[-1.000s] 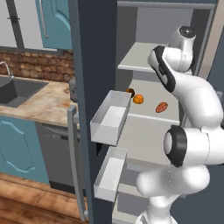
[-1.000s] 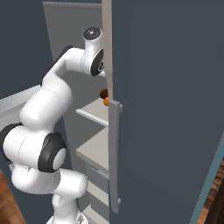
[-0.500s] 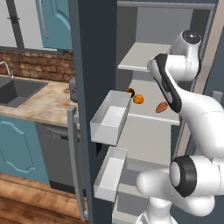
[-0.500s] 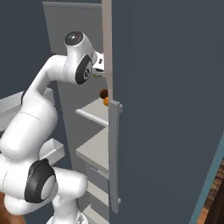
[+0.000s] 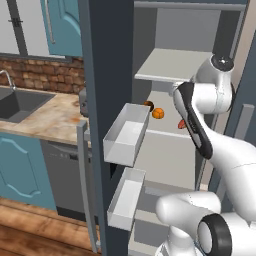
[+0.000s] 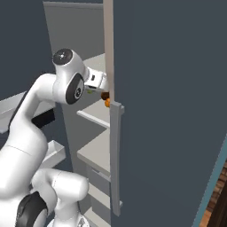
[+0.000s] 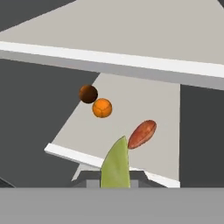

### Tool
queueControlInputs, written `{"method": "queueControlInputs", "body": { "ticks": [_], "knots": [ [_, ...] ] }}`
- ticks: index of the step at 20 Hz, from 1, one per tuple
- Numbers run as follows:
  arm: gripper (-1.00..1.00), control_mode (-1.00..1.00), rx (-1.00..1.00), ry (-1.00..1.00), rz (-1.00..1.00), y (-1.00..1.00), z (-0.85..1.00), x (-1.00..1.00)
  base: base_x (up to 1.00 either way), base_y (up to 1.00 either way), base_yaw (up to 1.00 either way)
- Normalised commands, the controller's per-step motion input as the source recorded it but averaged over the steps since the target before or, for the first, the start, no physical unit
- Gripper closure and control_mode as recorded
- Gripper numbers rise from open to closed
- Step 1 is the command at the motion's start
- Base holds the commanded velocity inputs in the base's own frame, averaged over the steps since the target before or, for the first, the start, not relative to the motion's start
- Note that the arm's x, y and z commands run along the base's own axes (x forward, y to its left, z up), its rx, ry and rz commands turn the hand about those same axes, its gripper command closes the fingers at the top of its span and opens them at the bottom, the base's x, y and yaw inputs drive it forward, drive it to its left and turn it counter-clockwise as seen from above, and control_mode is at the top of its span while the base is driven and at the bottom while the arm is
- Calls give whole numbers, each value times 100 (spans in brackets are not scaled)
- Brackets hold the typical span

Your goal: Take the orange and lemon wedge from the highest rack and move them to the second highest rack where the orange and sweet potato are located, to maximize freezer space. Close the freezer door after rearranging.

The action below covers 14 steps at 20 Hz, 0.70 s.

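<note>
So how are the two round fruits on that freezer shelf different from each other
The bright orange is vivid orange with faint segment lines, while the dark orange is deep brown, almost black in places. The bright one lies nearer the shelf's front edge and looks slightly bigger; the dark one lies behind it. Both are round and lie close together.

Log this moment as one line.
phase: carrying | claw: shut on lemon wedge | below: second rack holding two oranges, sweet potato | freezer door: open
</note>
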Motion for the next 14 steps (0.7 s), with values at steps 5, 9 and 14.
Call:
{"method": "queueControlInputs", "body": {
  "ticks": [5, 9, 14],
  "knots": [
    [100, -100, -9, 4, 0, 12, -56, 1, 0, 0, 0],
    [100, -100, -5, 2, 0, 2, -50, 18, 0, 0, 0],
    [100, -100, 0, 0, 0, 0, -39, 37, 0, 0, 0]
  ]
}}
